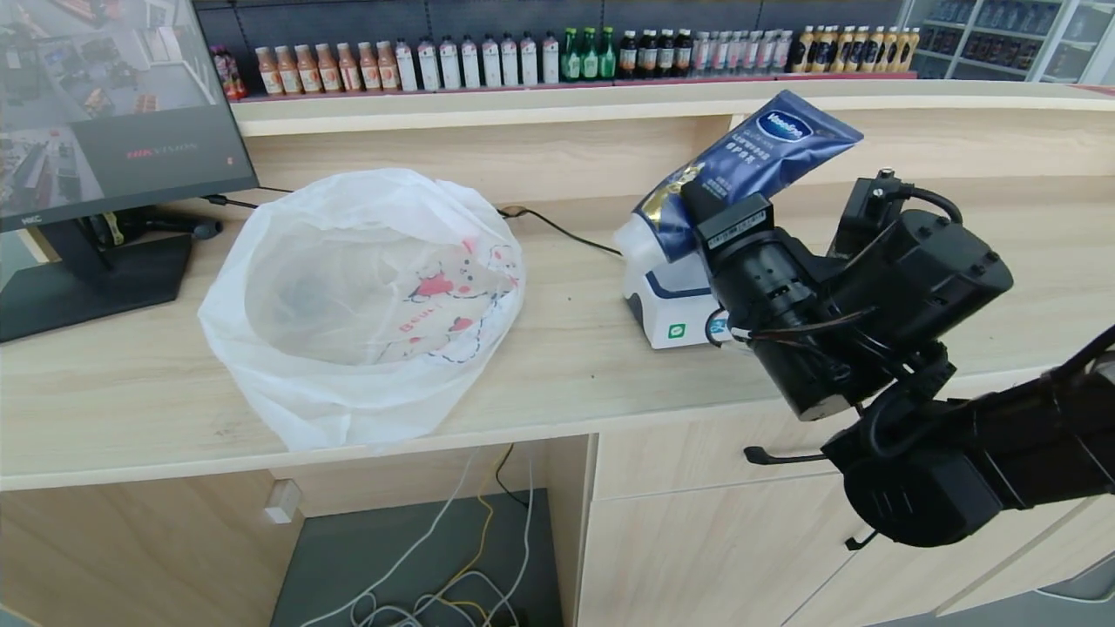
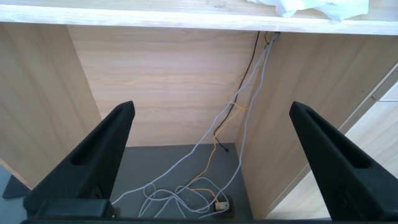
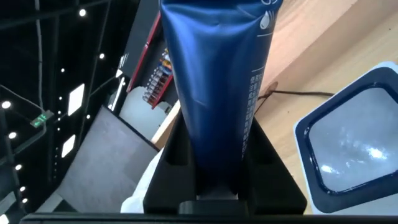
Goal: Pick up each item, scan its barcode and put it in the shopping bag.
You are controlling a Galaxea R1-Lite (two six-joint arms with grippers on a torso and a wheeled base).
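While clamping tube [image 1: 751,161], right arm [image 1: 788,292] slants upward.

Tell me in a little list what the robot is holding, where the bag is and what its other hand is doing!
Held item: blue tube, tilted, in the right gripper
Grip: shut on the blue tube, close above the scanner
Scanner spot: on the counter, right of the shopping bag
Bag: white plastic, mouth open, sitting on the counter
Other hand: left gripper, open, in front of the counter, about level with its top, facing loose cables
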